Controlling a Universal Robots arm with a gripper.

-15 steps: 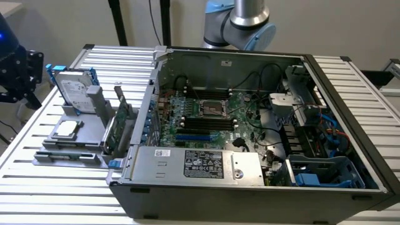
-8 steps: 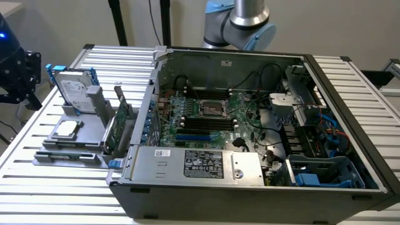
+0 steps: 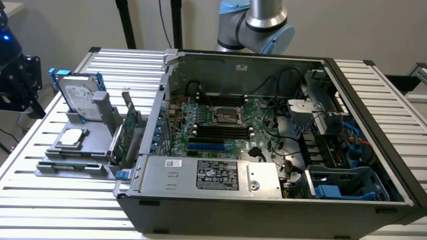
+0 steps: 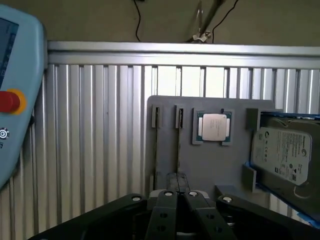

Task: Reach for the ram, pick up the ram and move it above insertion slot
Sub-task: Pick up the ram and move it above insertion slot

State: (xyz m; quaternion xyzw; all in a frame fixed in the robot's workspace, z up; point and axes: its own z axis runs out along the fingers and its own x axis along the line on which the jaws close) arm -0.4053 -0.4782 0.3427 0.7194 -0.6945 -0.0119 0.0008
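Wrist view: the ram (image 4: pixel 178 142), a thin, long, dark-edged circuit stick, stands on its edge in a narrow slot of a flat grey plastic fixture (image 4: pixel 200 165) on the silver slatted metal table (image 4: pixel 100 125). Its long axis runs along the table's slats, with one end pointing at the black two-finger gripper (image 4: pixel 177 193) and the other toward the table's far rail. A second slot with a similar thin edge lies just beside it, on the side away from the square silver processor chip (image 4: pixel 214 126). The gripper's fingers are drawn together with nothing between them, in line with the ram's length. The ram lies ahead of the fingertips, apart from them. A silver hard drive in a blue frame (image 4: pixel 284 157) sits at the fixture's other end. Exterior view: the fixture (image 3: pixel 100 145) sits to the exterior view's left of the open black computer case (image 3: pixel 267 210), and the grey-and-blue arm (image 3: pixel 267 22) rises behind the case, well apart from the fixture
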